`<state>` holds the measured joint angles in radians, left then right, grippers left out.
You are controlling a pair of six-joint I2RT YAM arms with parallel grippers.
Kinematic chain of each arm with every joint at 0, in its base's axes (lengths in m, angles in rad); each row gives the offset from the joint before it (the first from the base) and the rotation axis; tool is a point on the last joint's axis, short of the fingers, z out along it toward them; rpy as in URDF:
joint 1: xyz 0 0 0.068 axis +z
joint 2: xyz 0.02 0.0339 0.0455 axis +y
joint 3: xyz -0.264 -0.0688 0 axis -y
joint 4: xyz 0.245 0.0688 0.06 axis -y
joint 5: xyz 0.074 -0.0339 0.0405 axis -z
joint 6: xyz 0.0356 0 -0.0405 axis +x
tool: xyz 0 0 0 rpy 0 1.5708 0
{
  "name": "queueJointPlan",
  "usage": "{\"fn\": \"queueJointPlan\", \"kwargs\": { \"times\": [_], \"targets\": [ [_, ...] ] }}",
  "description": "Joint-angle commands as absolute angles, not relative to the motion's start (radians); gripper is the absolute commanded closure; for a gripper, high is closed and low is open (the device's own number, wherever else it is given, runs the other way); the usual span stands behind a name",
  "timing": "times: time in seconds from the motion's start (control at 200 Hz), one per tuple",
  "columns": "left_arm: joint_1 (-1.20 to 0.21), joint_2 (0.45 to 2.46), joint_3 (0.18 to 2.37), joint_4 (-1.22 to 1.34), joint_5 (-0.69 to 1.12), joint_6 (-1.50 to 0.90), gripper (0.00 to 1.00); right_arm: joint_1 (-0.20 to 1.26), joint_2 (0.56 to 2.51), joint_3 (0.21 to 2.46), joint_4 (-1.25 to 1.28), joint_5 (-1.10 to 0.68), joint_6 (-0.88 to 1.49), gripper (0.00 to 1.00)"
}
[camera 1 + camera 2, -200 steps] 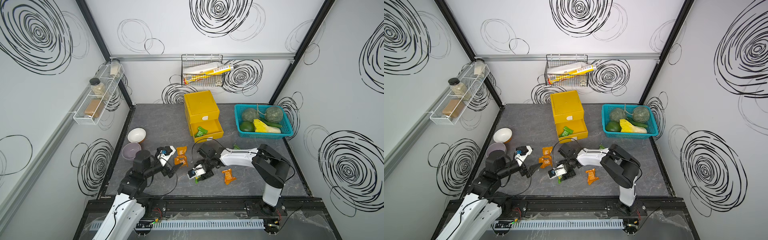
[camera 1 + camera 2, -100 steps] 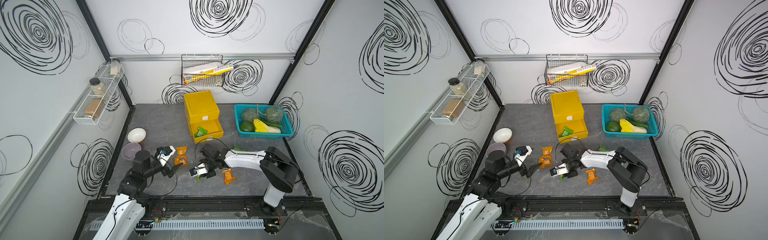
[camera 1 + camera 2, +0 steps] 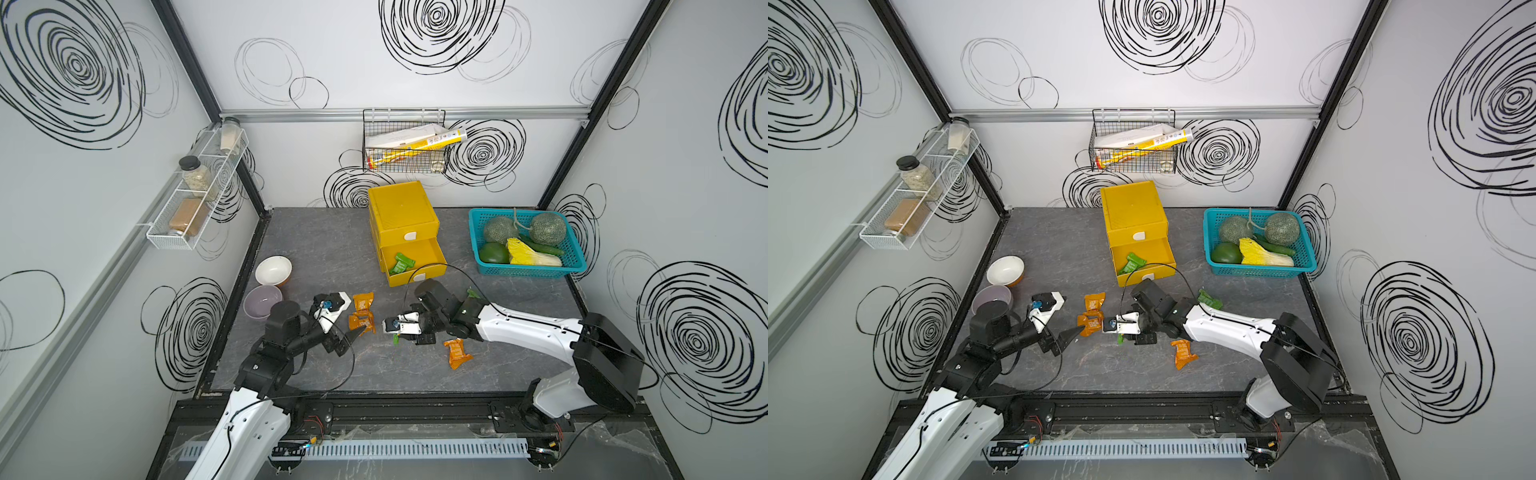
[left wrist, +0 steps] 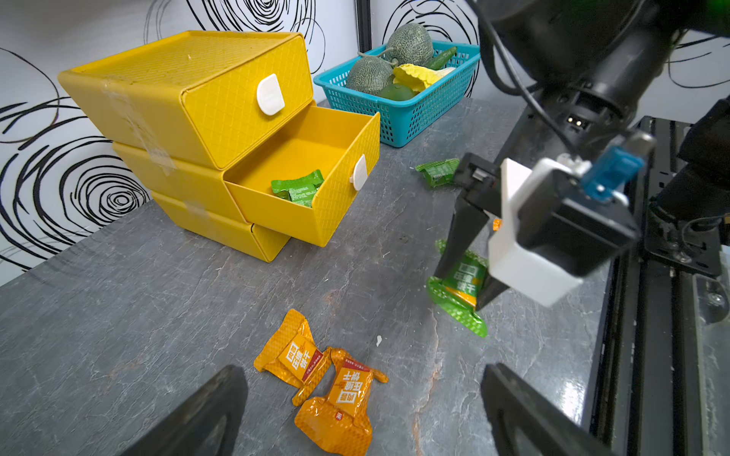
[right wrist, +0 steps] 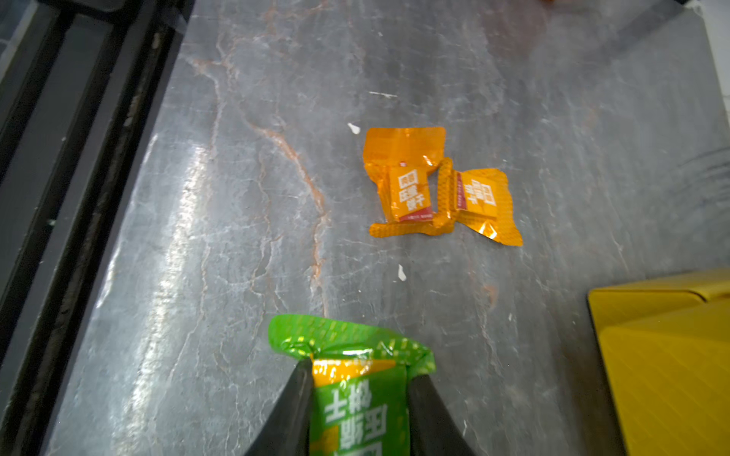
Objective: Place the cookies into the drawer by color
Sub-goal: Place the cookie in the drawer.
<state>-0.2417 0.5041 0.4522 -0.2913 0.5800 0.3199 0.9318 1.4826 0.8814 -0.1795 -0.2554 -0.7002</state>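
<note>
Cookies are being sorted by color, and the step in hand is the pick of a green one. The right gripper [image 5: 359, 375] has its fingers clamped on a green packet [image 5: 355, 410] in front of the drawer [image 3: 401, 212], low over the counter [image 3: 316, 249]. The packet is clear of the surface. The next move probably calls for a further lift and a carry back to the drawer's open middle tray [image 4: 335, 205], where green ones lie. The release should then come above the tray's front wall, so the crinkly foil does not snag.

The drawer is a yellow chest of three. Its top tray is shut, the bottom one looks shut, and the middle tray holds what look like two green packets [image 3: 402, 264]. The teal basket [image 3: 528, 272], beside the drawer on the right arm's side, holds two netted melons, a round green vegetable, a pale cabbage and a cucumber. A white bowl [image 3: 273, 270] and a lilac bowl [image 3: 262, 300], well apart from the drawer on the left arm's side, are both empty. The left gripper [image 4: 361, 373] hovers with fingers spread wide, holding nothing, aimed at two touching orange packets [image 4: 339, 395] in front of the drawer. A third orange packet [image 3: 457, 353] lies farther out from the drawer, and a loose green one [image 3: 1208, 299] lies near the open tray's corner.
</note>
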Motion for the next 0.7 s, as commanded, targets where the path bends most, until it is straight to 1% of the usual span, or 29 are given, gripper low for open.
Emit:
{"fn": "queueJointPlan", "kwargs": {
  "times": [0.0,0.07,0.195,0.305,0.441,0.541,0.641,0.696],
  "targets": [
    [-0.241,0.503,0.455,-0.273,0.590,0.330,0.01,0.906,1.448,0.906,-0.147,-0.207,-0.583,0.84],
    [-0.243,0.497,0.445,-0.254,0.568,0.319,0.01,0.886,1.438,0.926,-0.143,-0.194,-0.536,0.84],
    [-0.241,0.506,0.457,-0.279,0.603,0.333,0.01,0.842,1.416,0.958,-0.117,-0.174,-0.427,0.87],
    [-0.238,0.504,0.450,-0.256,0.552,0.314,0.01,0.817,1.398,0.995,-0.097,-0.135,-0.356,0.90],
    [-0.242,0.509,0.457,-0.279,0.602,0.334,0.01,0.784,1.405,1.049,-0.085,-0.078,-0.232,0.88],
    [-0.245,0.507,0.448,-0.257,0.562,0.317,0.01,0.779,1.429,1.107,-0.098,-0.005,-0.192,0.87],
    [-0.250,0.508,0.453,-0.271,0.603,0.331,0.01,0.763,1.448,1.138,-0.086,0.080,-0.152,0.87],
    [-0.246,0.511,0.457,-0.278,0.598,0.333,0.01,0.752,1.459,1.155,-0.084,0.134,-0.124,0.87]
  ]
}}
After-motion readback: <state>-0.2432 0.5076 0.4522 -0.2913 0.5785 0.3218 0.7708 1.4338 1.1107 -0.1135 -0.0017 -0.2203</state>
